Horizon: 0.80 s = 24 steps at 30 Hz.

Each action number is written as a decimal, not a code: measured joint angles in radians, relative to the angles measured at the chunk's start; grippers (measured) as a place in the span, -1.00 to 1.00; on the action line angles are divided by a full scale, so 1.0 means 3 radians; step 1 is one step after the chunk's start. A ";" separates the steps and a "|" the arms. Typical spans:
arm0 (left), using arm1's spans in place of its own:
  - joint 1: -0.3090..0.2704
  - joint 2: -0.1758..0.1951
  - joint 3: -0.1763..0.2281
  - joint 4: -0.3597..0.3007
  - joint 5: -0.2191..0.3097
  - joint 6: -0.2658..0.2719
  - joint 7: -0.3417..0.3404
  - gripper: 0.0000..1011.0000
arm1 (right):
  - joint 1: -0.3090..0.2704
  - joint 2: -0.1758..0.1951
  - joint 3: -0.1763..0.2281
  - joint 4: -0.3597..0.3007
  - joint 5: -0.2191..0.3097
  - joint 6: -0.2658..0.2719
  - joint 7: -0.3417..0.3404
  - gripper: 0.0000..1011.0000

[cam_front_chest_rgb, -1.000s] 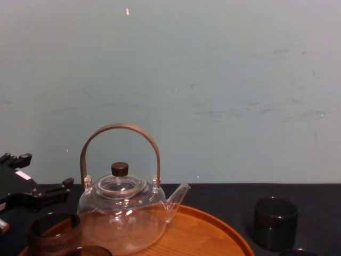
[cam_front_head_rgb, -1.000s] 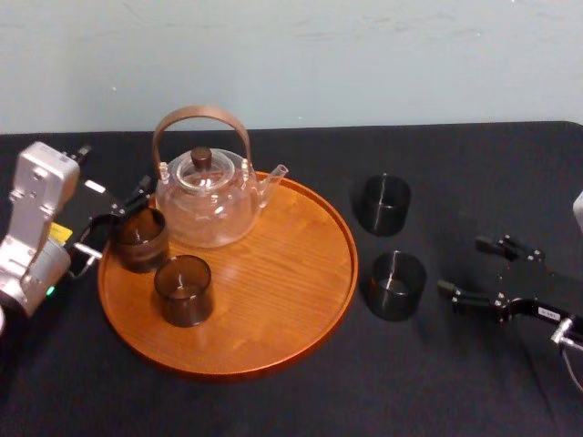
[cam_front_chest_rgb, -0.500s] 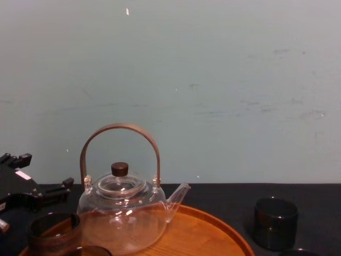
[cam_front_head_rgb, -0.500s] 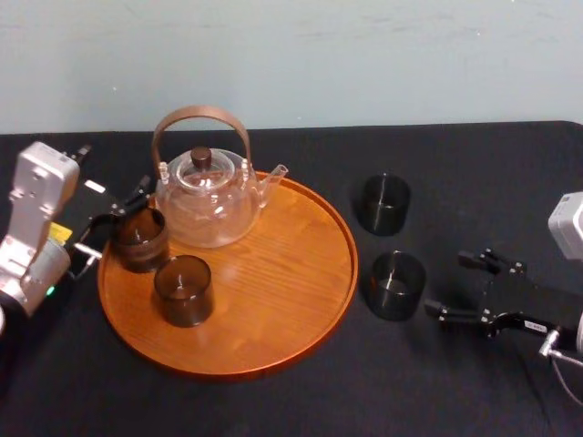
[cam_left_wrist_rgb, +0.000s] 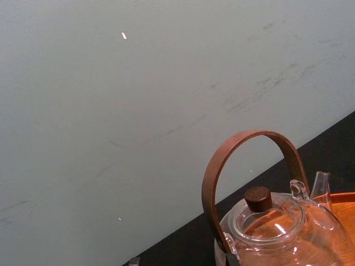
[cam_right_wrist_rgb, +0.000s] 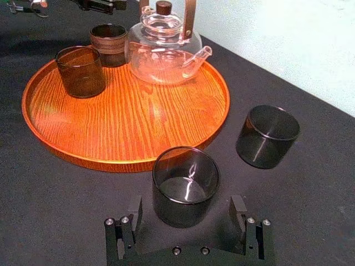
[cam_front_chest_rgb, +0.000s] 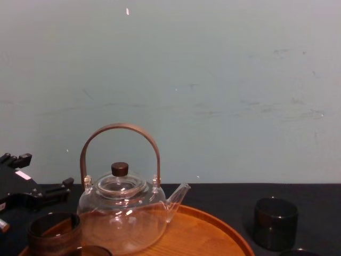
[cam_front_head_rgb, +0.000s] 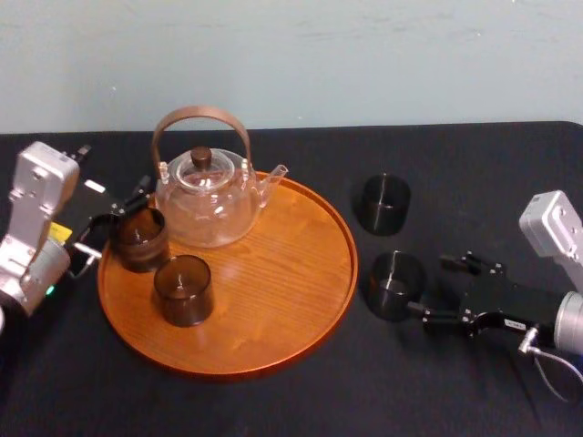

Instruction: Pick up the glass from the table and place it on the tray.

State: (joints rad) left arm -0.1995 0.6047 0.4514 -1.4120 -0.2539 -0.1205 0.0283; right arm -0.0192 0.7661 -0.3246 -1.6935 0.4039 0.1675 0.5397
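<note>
Right gripper (cam_front_head_rgb: 435, 289) jaws are spread wide and sit low over the tabletop (cam_front_head_rgb: 455, 155), with the glass (cam_front_head_rgb: 396, 285) right at their mouth. In the right wrist view the glass (cam_right_wrist_rgb: 186, 185) stands upright between the two fingertips (cam_right_wrist_rgb: 136, 210), with a sliver of black cloth showing on each side, so the jaws aren't gripping it. In the head view the nearer fingertip looks about level with the glass's edge, and I can't tell if it touches. The glass is dark, see-through and empty, and it's on the cloth just off the tray's (cam_front_head_rgb: 273, 300) right rim, not on the tray.

A second glass (cam_front_head_rgb: 382, 203) of the same kind stands a bit farther back on the tabletop. It's near the first one but apart from it, and also just off the rim.

On the tray there's a clear teapot (cam_front_head_rgb: 205, 205) with a brown hoop handle at the back left, spout pointing right. A third glass (cam_front_head_rgb: 183, 289) stands in front of it, and a ribbed brown cup (cam_front_head_rgb: 139, 238) sits by the left rim.

Left gripper (cam_front_head_rgb: 120, 208) is over at that left edge with its jaws spread too, right next to the cup and not holding anything. Can't say if it touches the cup. Its arm comes in from the lower left of the head view.
</note>
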 joint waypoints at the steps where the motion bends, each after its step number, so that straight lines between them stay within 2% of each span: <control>1: 0.0000 0.0000 0.0000 0.0000 0.0000 0.0000 0.0000 0.98 | 0.0016 -0.0009 -0.0013 0.0010 -0.0004 0.0003 0.0006 0.98; 10: 0.0000 0.0000 0.0000 0.0000 0.0000 0.0000 0.0000 0.98 | 0.0161 -0.0091 -0.0139 0.0112 -0.0049 0.0031 0.0047 0.98; 24: 0.0000 0.0000 0.0000 0.0000 0.0000 0.0000 0.0000 0.98 | 0.0325 -0.0204 -0.0236 0.0273 -0.0071 0.0069 0.0046 0.98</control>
State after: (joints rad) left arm -0.1995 0.6047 0.4514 -1.4120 -0.2539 -0.1205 0.0283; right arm 0.0782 0.7049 -0.3955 -1.6116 0.3825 0.1883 0.5534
